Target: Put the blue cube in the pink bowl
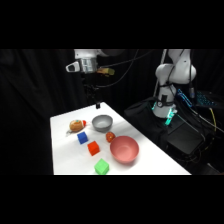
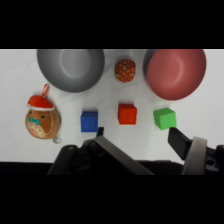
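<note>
Blue cube (image 2: 89, 121) lies on the table (image 2: 210, 115), beside grey bowl.

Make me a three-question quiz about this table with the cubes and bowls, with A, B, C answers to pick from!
1. In the wrist view, which cube sits between the other two?
A. the red cube
B. the blue cube
C. the green cube

2. How many bowls are on the table?
A. one
B. two
C. four

3. What is in the pink bowl right now?
A. the blue cube
B. a ball
C. nothing

Answers: 1 A, red lies in the middle of the row. 2 B, only the grey bowl and the pink bowl show. 3 C, its inside is bare, and the blue cube rests on the table.
</note>
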Robot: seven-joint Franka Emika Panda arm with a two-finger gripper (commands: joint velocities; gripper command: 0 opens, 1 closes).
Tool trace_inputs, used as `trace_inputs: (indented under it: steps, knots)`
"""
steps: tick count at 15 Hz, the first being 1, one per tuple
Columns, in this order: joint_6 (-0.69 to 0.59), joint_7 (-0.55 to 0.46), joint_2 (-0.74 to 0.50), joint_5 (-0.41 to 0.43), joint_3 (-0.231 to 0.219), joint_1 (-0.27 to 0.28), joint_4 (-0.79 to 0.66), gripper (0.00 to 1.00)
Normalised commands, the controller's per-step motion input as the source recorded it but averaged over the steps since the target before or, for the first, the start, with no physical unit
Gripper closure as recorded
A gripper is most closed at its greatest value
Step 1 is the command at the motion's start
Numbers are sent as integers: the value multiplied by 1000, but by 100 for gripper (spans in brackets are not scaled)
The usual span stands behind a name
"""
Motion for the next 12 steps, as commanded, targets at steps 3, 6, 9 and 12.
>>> trace_inputs:
  steps: [3, 6, 9, 12]
  knots:
    - [-7, -10, 45, 12, 20, -34, 67, 0]
    - [-69, -73, 172, 17, -1, -66, 285, 0]
    - [-117, -67, 323, -42, -16, -77, 462, 0]
    - [-95, -117, 415, -63, -2, -77, 547, 0]
